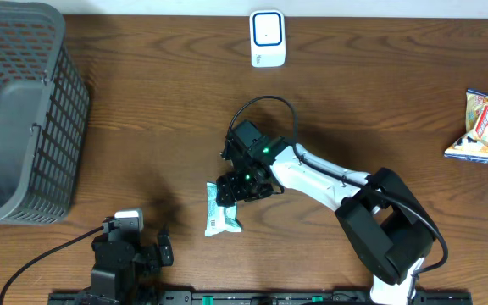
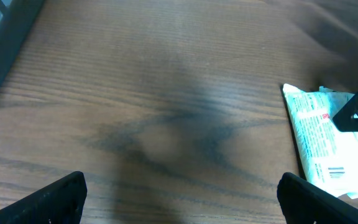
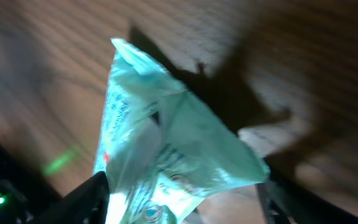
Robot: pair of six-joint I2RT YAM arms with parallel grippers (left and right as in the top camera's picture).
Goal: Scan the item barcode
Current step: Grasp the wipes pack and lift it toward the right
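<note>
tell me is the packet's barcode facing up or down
Facing up: the left wrist view shows the barcode on the top face of the packet lying on the table.

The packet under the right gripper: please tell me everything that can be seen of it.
The packet is a soft, crinkled plastic pouch, white and pale green, covered in small print. A barcode faces up near one end. It lies on the wooden table. The right gripper stands over its other end with a finger on each side. Whether the fingers pinch it cannot be told.
</note>
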